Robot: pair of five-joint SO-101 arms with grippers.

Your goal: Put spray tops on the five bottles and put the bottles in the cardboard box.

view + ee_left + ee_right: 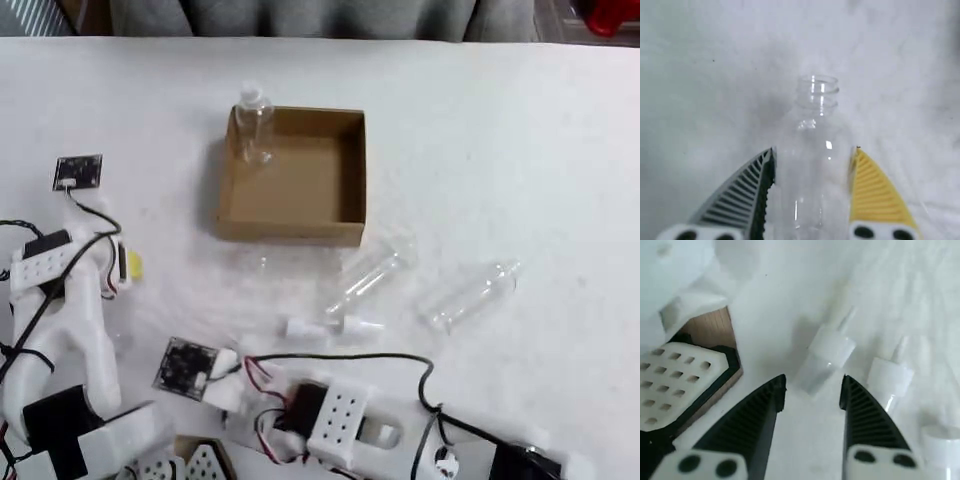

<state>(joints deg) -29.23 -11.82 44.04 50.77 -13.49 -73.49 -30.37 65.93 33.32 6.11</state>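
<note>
1. White surface lies under both my arms, and the loose parts are scattered across it.
2. My left gripper is clamped on an uncapped bottle, with the grey and yellow fingers pressed to its two sides. The bottle's long axis runs straight away from my wrist, and the open threaded neck is at the far end.
3. My right gripper has its fingers apart and holds nothing. A spray top lies dead ahead. Its broader end sits just at the gap between my fingertips and its thin end points away, so its length lines up with my reach.
4. A second spray top lies just beside the first, outside one finger and roughly parallel to it.
5. My right arm is plainly the nearer one to that first top. I judge the next move is to close on it and carry it to the neck my left gripper holds.
6. Farther out, two lying bottles rest on their sides near the cardboard box. A standing bottle is at the box's far corner, inside it as far as I can tell.
</note>
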